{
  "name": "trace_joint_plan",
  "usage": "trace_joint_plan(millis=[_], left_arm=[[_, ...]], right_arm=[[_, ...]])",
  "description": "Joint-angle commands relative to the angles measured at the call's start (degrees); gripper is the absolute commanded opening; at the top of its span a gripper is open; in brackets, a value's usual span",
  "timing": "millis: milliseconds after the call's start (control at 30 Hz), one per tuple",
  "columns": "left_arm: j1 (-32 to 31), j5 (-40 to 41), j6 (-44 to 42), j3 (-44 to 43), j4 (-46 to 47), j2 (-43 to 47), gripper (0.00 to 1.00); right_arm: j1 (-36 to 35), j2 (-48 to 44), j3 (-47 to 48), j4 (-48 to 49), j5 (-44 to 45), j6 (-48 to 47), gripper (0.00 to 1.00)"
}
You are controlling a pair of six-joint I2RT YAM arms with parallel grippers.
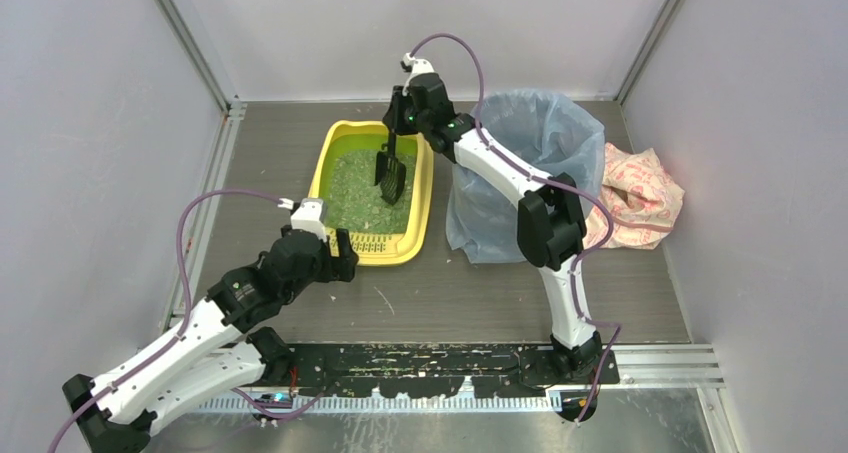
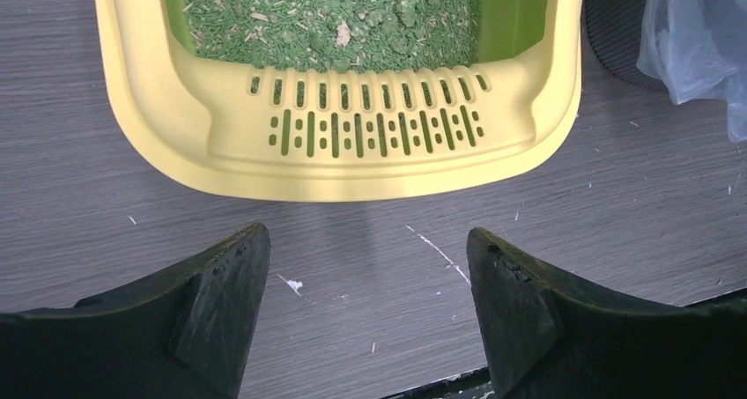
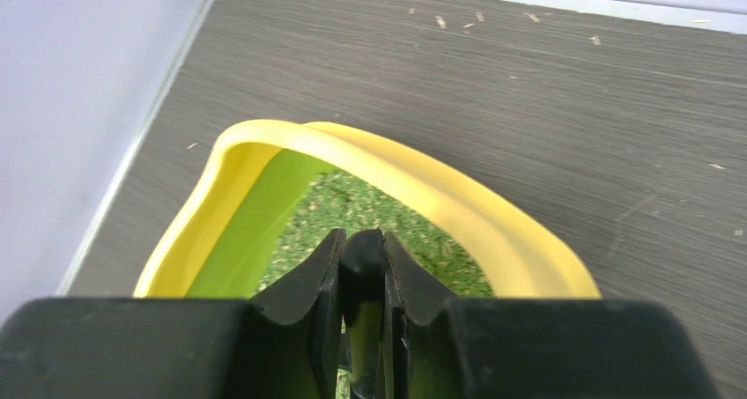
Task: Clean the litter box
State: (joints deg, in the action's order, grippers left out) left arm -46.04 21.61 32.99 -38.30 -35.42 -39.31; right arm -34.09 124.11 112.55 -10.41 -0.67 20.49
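Right gripper point(image 3: 361, 245) was clamped on the scoop point(image 1: 390, 176), blade pointed down over the litter point(image 1: 355, 201) for digging; left gripper point(image 2: 368, 258) was set empty and wide open at the box's point(image 1: 418, 235) 6 o'clock, likely for bracing.

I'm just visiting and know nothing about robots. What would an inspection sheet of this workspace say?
Surface: grey wood-grain table.
Job's things: yellow litter box holding green litter; black scoop standing in it; bin lined with a blue bag beside it.
Clutter: pink patterned cloth right of the bin; small spilled bits on the table.
Grippers: left gripper open, short of the box's grated end, holding nothing; right gripper shut on the scoop.
Cables: purple cables loop off both arms.
Surroundings: pale walls, metal frame posts.
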Motion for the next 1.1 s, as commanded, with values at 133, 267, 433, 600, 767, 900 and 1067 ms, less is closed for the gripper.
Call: trace_joint_plan(millis=[133,267,433,600,767,900,1067], left_arm=[[0.16,3.55,1.93,-0.78,0.21,1.94,0.81],[0.17,4.57,2.01,-0.85,0.74,3.32,0.81],[0.16,4.67,1.92,-1.45,0.46,3.23,0.81],[0.16,7.72,3.3,-2.89,0.78,3.46,0.79],[0.16,9.74,-1.63,-6.97,1.24,4.31,0.84],[0.15,10.38,-5.55,-10.52,-0.39,3.64,0.87],[0.16,10.3,-6.46,-11.79,-0.58,3.93,0.87]], right_arm=[[-0.17,-8.07,-6.79,14.39,-7.22,3.24,0.0],[-0.96,-10.54,-9.77,15.85,-4.77,-1.34,0.01],[-2.52,-10.22,-9.59,13.31,-0.79,-7.06,0.0],[-2.57,-12.03,-10.42,15.49,-3.89,-5.82,0.01],[-2.52,-11.8,-8.37,15.34,-11.52,-2.03,0.0],[-2.71,-13.79,-10.38,18.37,-16.63,1.49,0.0],[-2.71,-16.08,-10.52,16.34,-21.28,2.78,0.0]])
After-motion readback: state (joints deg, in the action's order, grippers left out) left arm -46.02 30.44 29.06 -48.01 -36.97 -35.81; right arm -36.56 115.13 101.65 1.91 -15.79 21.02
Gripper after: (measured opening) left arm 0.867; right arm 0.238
